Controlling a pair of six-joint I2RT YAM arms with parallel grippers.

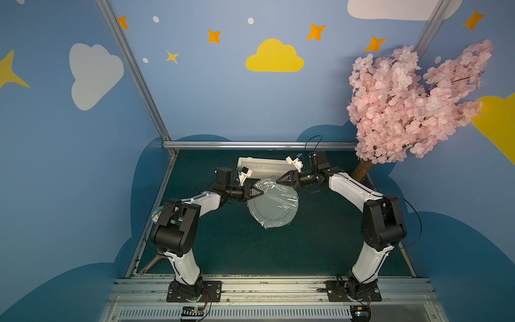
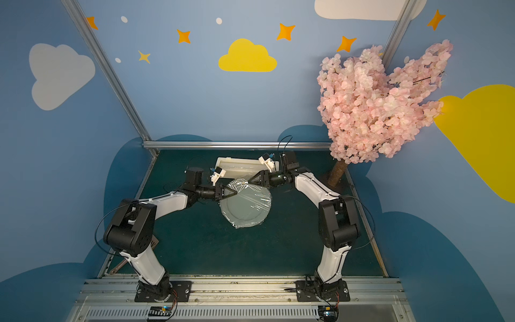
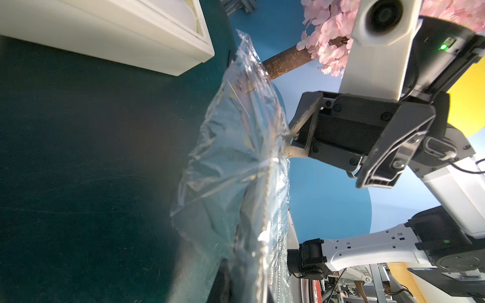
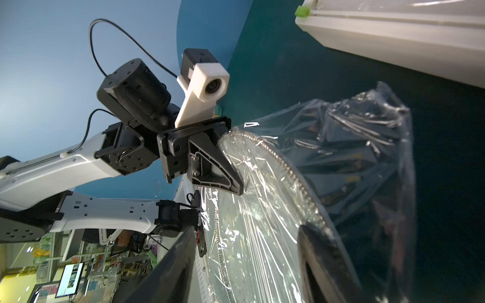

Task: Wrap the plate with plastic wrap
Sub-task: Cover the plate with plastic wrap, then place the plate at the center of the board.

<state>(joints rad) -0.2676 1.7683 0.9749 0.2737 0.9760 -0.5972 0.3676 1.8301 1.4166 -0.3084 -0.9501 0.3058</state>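
1. The plate sits mid-table, in front of the long cream box. It is tilted, with its far edge raised. Whether the near edge touches the table I cannot tell.
2. The plastic wrap is drawn over the plate's face, wrinkled and glinting. A loose flap hangs behind the far edge, untucked, clearest in the right wrist view.
3. The left gripper is pressed together on the plate's left rim, pinching rim and plastic wrap as one.
4. The right gripper is at the far rim. Its jaws stand apart, astride the edge with the plastic wrap between them, and they clamp nothing.
5. Handling, plate: it looks stiff, light enough for a one-sided rim grip, and likely breakable if dropped. The rim under the plastic wrap is probably slick, so a deep bite over the beaded ring seems safer than the bare lip.
6. Handling, plastic wrap: it is limp, clingy and easily torn. It is best taken at the loose flap's edge, well clear of the taut part, and pulled gently under the plate.
7. Risk: a hard tug may peel the covered face or twist the plate in the one clamp.
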